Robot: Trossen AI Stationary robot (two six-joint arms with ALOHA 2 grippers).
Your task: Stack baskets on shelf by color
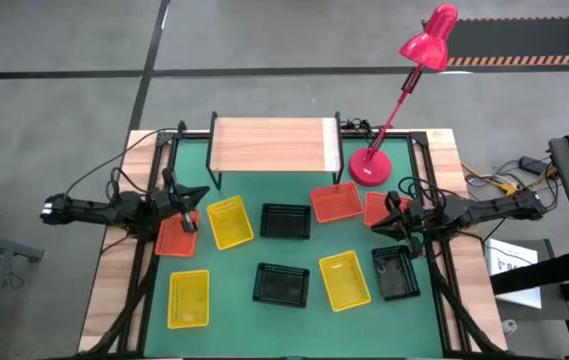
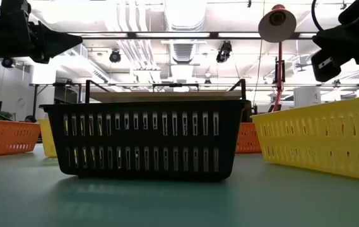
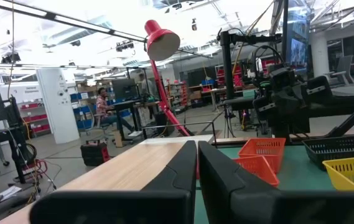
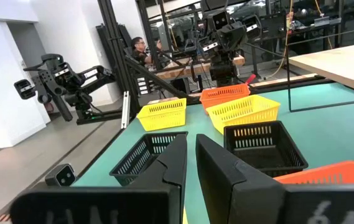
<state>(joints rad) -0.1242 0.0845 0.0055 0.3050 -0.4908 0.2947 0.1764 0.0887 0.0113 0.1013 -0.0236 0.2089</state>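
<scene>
Nine baskets loose on the green worktop (image 1: 294,325), shelf bare

The wooden shelf (image 1: 273,145) stands at the far edge, a pink-red desk lamp (image 1: 396,100) just beside it on the right. The left end effector (image 1: 186,207) hangs over an orange-red basket (image 1: 176,233) at the left, next to a yellow basket (image 1: 229,221); the right end effector (image 1: 392,216) hangs over another orange-red basket (image 1: 376,208) at the right, near a third (image 1: 336,202). Black baskets lie at centre (image 1: 285,221), lower centre (image 1: 282,284) and lower right (image 1: 395,272); yellow ones lie lower left (image 1: 188,298) and lower centre-right (image 1: 344,280).
</scene>
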